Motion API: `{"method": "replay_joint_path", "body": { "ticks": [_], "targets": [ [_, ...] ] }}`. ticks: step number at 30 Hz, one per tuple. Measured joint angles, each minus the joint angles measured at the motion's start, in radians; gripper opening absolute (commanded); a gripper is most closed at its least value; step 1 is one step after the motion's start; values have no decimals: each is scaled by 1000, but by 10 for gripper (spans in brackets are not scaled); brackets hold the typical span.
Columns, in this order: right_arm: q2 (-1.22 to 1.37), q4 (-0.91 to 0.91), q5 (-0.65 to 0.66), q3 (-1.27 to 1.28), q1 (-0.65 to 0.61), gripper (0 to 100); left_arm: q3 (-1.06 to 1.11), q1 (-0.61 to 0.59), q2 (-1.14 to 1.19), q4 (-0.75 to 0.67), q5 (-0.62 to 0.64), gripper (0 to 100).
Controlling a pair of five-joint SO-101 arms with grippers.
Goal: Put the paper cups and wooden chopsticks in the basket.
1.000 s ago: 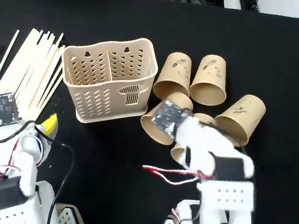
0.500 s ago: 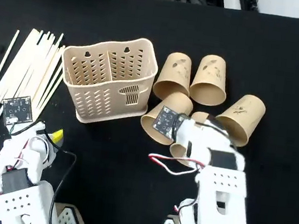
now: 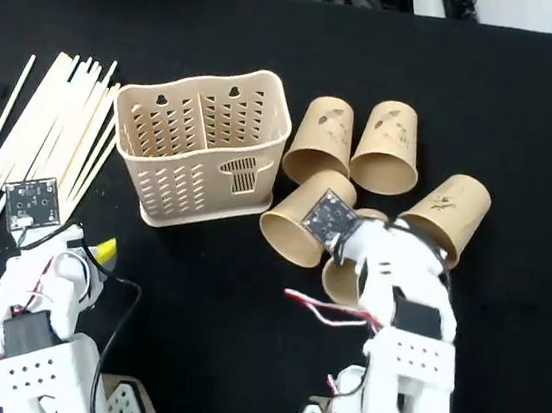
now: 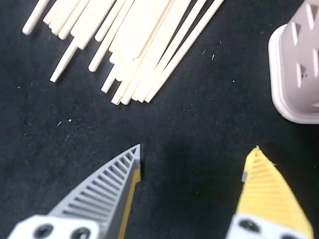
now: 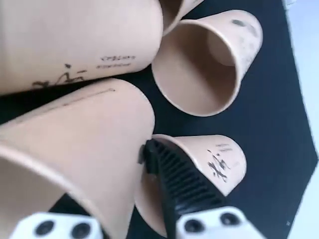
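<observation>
A beige slotted basket stands left of centre. Wooden chopsticks lie fanned out on its left, also in the left wrist view. Several paper cups lie on their sides to the right. My left gripper hangs open over bare black cloth just short of the chopstick ends. My right gripper is closed on the wall of one lying cup, its black finger against the cup's side. The other finger is hidden behind that cup.
The table is covered in black cloth. A corner of the basket is off to one side of the left gripper. More cups crowd close around the right gripper. Open cloth stretches behind and to the far right.
The left arm moved down, then held still. The right wrist swung slightly to the right over the cups, uncovering more of the cup beside the basket.
</observation>
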Motion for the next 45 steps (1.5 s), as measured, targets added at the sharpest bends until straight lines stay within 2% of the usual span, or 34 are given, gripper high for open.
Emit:
{"method": "replay_joint_path", "body": {
  "ticks": [3,8,13,19,24,28,34,40,45],
  "targets": [
    [-149,114,-92,-9,0,11,0,0,0,0,0,321],
    [-376,489,-198,-181,-15,11,0,0,0,0,0,321],
    [-407,776,-281,-425,-26,11,0,0,0,0,0,321],
    [-155,899,-442,-760,-69,11,0,0,0,0,0,321],
    [172,1005,-601,-1137,-235,11,0,0,0,0,0,321],
    [414,1089,-658,-1445,-376,11,15,0,0,-2,0,321],
    [718,1112,-733,-1846,-462,11,18,0,0,-6,0,313],
    [976,1119,-776,-2127,-511,11,18,0,0,-6,0,113],
    [1174,1119,-827,-2237,-508,11,31,0,0,-35,-17,27]
  ]
}}
